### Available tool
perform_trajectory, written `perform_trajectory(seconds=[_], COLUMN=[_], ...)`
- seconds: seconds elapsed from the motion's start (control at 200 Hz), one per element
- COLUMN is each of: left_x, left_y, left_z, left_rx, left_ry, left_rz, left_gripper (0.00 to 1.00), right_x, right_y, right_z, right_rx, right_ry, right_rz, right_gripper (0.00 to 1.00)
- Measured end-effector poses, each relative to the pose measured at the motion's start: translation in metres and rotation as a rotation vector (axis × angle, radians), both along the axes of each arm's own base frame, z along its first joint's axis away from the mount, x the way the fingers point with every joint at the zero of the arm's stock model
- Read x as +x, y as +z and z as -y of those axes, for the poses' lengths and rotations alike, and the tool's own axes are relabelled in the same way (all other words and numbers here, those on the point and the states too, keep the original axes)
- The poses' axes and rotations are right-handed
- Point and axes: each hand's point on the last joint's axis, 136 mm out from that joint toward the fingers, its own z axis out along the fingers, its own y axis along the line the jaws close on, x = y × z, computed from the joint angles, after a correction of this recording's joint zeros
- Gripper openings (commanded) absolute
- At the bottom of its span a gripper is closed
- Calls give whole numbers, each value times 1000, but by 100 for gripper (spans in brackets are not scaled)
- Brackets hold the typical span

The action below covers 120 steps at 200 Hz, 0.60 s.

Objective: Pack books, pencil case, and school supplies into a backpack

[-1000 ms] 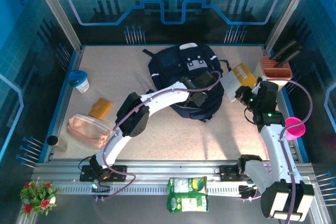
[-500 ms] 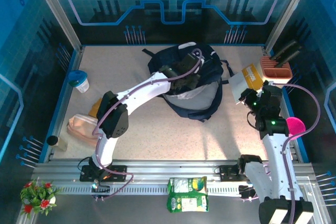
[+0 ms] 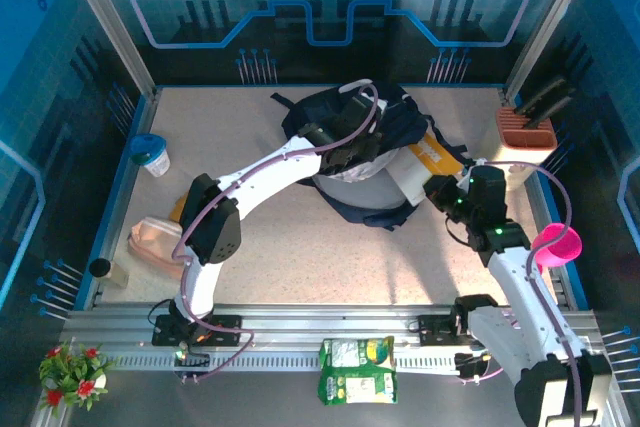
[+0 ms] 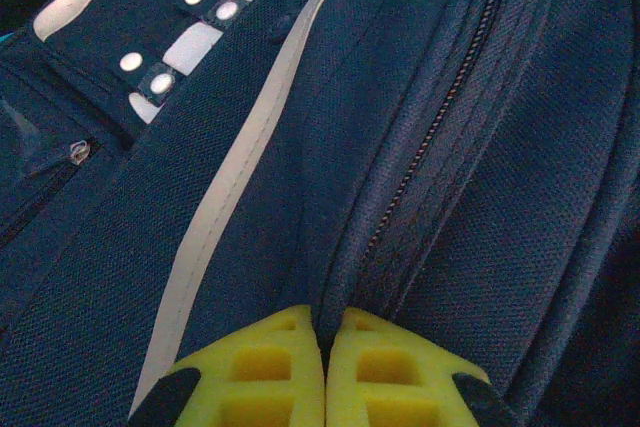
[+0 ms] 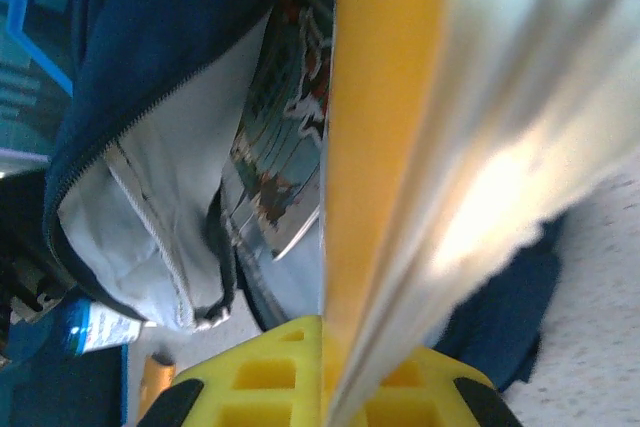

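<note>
The navy backpack (image 3: 305, 117) lies at the back middle with its mouth held open, its pale lining (image 3: 350, 179) showing. My left gripper (image 3: 358, 150) is shut on the backpack's fabric (image 4: 450, 147) beside the zipper, its fingertips (image 4: 326, 319) pinching a fold. My right gripper (image 3: 443, 190) is shut on a yellow-covered book (image 3: 424, 154), which leans edge-on into the opening (image 5: 385, 127). Inside the backpack lies a grey book with a red-black picture (image 5: 285, 137). A pink pencil case (image 3: 152, 247) rests at the left, partly behind the left arm.
A white cup with a blue lid (image 3: 152, 155) stands at the far left, and a small dark bottle (image 3: 100, 267) near the left edge. An orange rack (image 3: 525, 127) is at the back right, with a pink cup (image 3: 557, 244) on the right rail. A green packet (image 3: 357, 369) lies on the front rail.
My left gripper has closed on the backpack's flap and pulled it up and back, opening the mouth. My right gripper has carried the yellow book left and down into the opening.
</note>
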Motion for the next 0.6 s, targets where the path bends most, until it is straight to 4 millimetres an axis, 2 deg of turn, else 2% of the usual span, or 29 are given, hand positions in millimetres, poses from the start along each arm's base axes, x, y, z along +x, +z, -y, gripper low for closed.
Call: perform_trajectory(seconds=[0.14, 0.295, 0.39, 0.6], left_x=[0, 0, 1, 2], left_y=[0, 3, 5, 9], left_z=[1, 0, 0, -2], left_rx=[-4, -11, -24, -63], left_ry=[-3, -2, -1, 6], left_rz=[-2, 0, -2, -18], left_gripper=[0, 0, 0, 0], right_x=[10, 28, 40, 62], right_y=[-4, -8, -23, -72], right_z=[-22, -30, -33, -46], right_rx=[43, 76, 97, 111], right_ry=[44, 36, 22, -10], right_rz=[4, 10, -27, -143], right_gripper=[5, 6, 7, 12])
